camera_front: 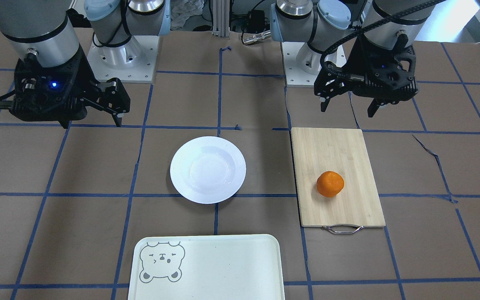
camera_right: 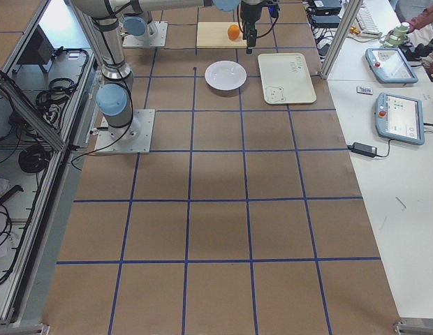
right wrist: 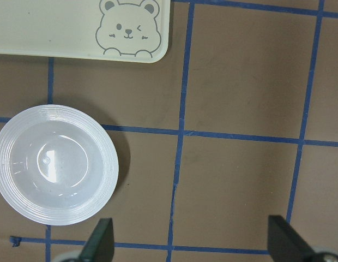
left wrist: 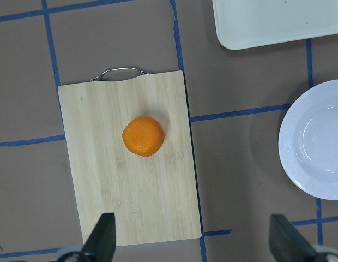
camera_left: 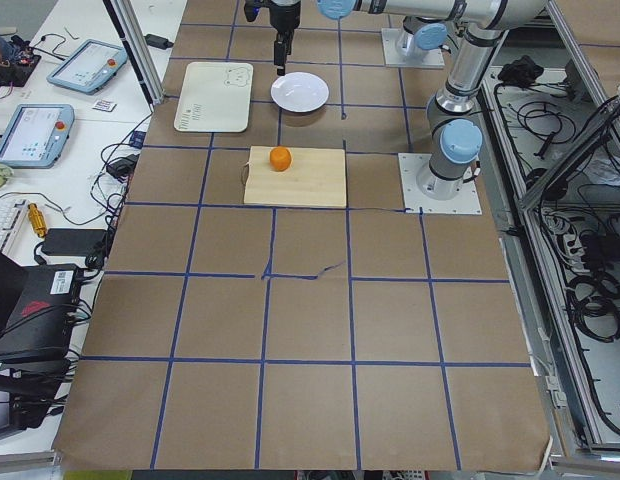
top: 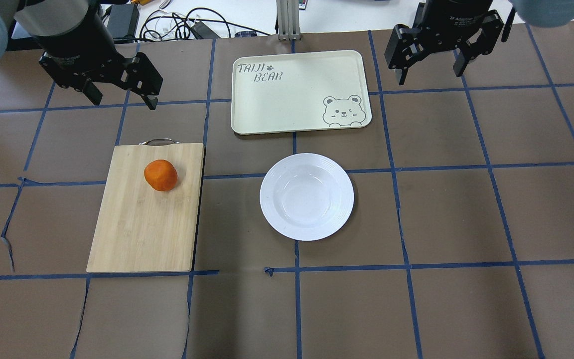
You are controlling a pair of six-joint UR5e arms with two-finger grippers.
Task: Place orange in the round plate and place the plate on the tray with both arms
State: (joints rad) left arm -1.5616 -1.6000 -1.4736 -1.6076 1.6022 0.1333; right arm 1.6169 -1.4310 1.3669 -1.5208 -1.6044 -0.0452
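The orange (top: 160,175) sits on a wooden cutting board (top: 137,224), toward its handle end, on the robot's left side of the table (top: 441,199). The round plate (top: 269,197) lies flat on the table, right of the board and apart from it. The tray (top: 292,99) lies just beyond the plate, not touching it. The left gripper (top: 122,98) hangs high on the board's side, fingers spread wide, holding nothing. The right gripper (top: 431,75) hangs high on the plate's side, likewise spread and holding nothing
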